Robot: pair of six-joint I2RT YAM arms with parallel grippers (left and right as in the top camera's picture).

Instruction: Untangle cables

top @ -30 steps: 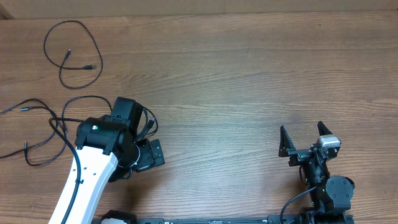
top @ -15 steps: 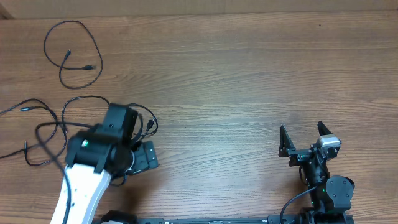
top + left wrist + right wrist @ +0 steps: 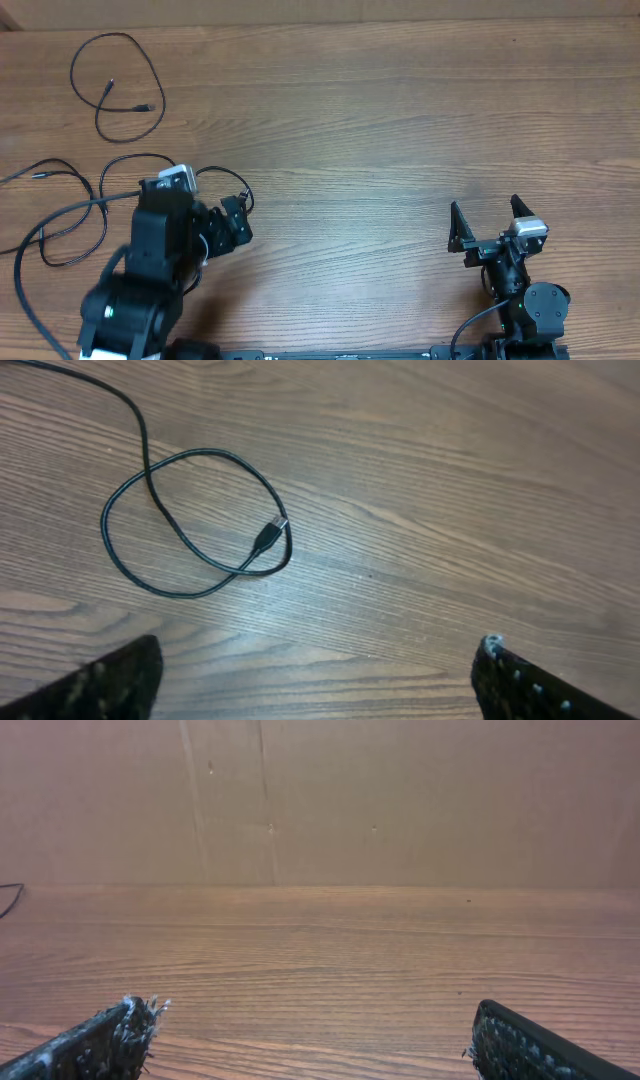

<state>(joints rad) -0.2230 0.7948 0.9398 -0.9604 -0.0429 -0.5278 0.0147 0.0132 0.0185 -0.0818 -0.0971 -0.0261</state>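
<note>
cables (image 3: 146, 106) partly under left arm (image 3: 150, 262), some cropped at edge

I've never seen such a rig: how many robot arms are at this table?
2. The left arm is at the overhead view's lower left, among black cables; the right arm at lower right. None seems hidden.

left arm (image 3: 150, 250): black, white shell (image 3: 86, 352) low down, white cable tie, thick black wire (image 3: 18, 280) looping off. right arm (image 3: 527, 305): black, silver cam block (image 3: 527, 229) up top, black lead (image 3: 468, 328) at base.
</note>
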